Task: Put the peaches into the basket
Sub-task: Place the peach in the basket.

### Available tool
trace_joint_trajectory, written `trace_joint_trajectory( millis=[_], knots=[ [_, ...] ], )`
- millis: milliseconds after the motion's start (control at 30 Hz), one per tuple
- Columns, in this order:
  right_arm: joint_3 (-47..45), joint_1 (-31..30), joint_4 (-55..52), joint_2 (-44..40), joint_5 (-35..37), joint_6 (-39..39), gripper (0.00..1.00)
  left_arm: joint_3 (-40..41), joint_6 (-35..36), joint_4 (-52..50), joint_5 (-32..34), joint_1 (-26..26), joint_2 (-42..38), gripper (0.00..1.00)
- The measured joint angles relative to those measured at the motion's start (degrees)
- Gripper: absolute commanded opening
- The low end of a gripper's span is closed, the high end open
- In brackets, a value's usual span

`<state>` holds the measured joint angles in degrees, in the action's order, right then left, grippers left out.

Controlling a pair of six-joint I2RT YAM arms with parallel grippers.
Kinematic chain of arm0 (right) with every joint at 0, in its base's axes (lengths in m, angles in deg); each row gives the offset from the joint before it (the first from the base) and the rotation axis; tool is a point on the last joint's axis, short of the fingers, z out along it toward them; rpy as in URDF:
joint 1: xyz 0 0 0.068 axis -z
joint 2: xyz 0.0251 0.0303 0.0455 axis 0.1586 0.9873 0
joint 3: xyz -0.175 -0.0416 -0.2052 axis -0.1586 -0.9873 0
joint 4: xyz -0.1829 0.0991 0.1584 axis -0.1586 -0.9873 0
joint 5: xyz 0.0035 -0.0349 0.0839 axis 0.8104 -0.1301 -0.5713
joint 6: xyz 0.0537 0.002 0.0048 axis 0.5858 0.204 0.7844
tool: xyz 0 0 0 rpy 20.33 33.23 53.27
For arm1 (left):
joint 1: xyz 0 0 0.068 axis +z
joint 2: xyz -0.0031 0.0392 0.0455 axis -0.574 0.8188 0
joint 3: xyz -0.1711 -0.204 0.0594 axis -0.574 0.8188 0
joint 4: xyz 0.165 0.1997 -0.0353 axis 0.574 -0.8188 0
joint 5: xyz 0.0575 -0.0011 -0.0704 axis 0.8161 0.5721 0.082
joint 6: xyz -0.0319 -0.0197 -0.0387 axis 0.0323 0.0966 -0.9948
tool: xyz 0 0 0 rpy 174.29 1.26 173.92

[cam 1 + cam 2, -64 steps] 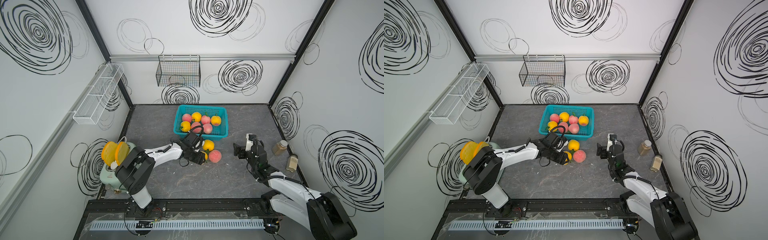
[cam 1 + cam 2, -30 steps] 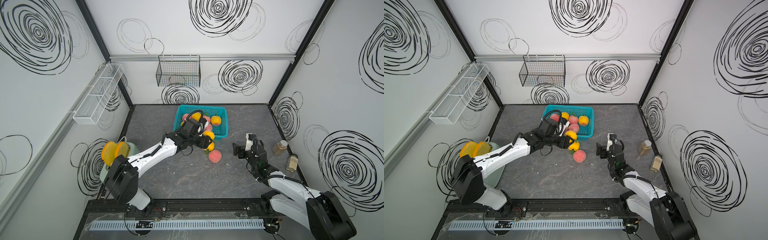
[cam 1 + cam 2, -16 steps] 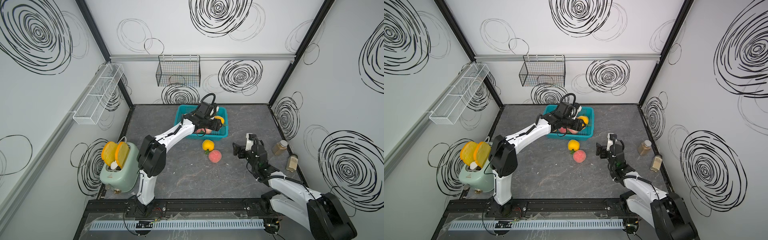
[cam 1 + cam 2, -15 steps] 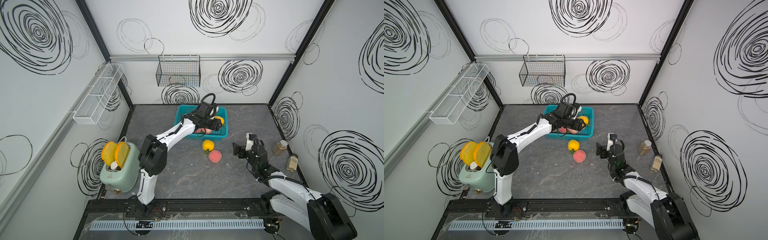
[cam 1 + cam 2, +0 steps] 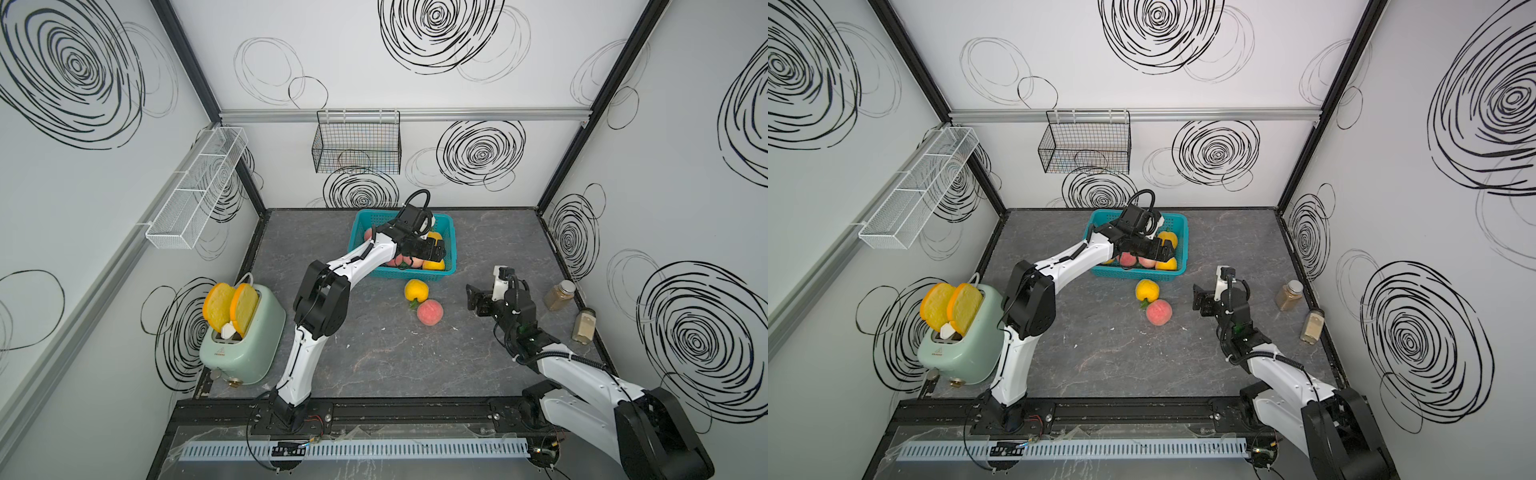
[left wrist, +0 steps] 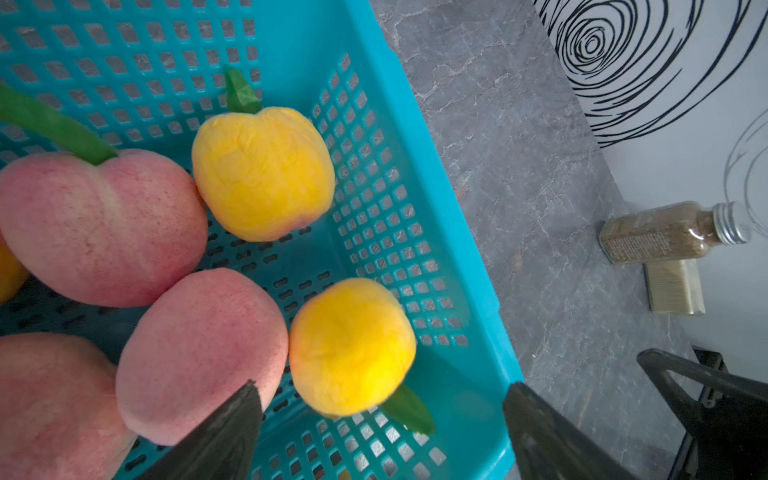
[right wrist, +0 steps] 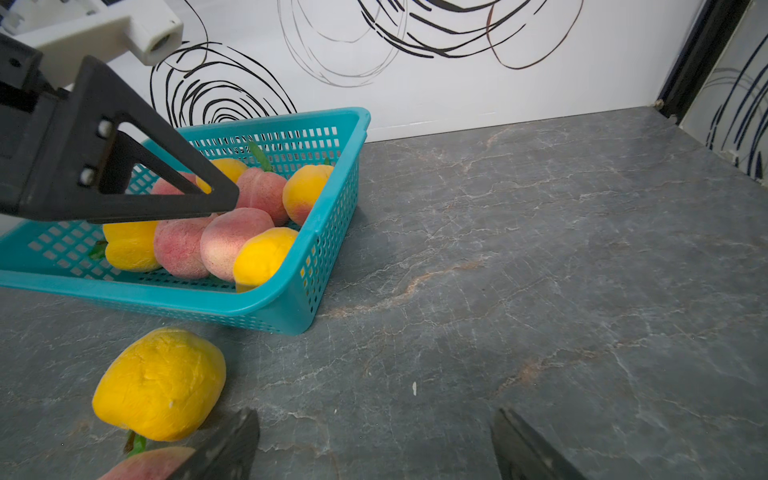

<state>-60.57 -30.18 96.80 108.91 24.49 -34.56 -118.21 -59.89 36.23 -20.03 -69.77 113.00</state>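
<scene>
The teal basket point(image 5: 415, 272) point(image 5: 1138, 273) stands at the back of the table and holds several pink and yellow peaches. My left gripper point(image 5: 432, 251) point(image 5: 1163, 249) point(image 6: 380, 386) hangs open over its near right corner. Just below the jaws a yellow peach point(image 6: 352, 347) lies free against a pink one point(image 6: 199, 353). In front of the basket, a yellow peach point(image 5: 416, 290) point(image 7: 160, 384) and a pink peach point(image 5: 430, 311) point(image 5: 1158, 312) lie on the table. My right gripper point(image 5: 473, 297) point(image 7: 374, 411) stands open and empty just right of these two.
A green toaster point(image 5: 243, 332) with two bread slices stands at the front left. A black wire basket point(image 5: 357, 147) hangs on the back wall and a white mesh rack point(image 5: 199, 191) on the left wall. Two spice bottles point(image 5: 559, 295) point(image 5: 584, 326) stand by the right wall.
My left gripper carried a yellow peach from the table to over the basket and has now opened, letting it go inside. The right arm has not moved.
</scene>
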Motion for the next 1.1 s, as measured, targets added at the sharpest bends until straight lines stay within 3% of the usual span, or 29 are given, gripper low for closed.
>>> trace_joint_trajectory(
  millis=[367,733,1100],
  knots=[
    [0.0,0.26,0.02,0.02,-0.66,0.02,0.91,5.33,0.31,0.57,0.59,-0.02,-5.9,0.94],
    [0.0,0.46,0.02,0.11,-0.79,0.02,0.91,20.74,1.92,3.08,2.82,-0.02,-20.94,0.93],
    [0.0,0.66,0.09,0.46,-1.18,0.24,0.91,33.03,3.54,4.96,4.76,-1.27,-27.56,0.92]
  ],
)
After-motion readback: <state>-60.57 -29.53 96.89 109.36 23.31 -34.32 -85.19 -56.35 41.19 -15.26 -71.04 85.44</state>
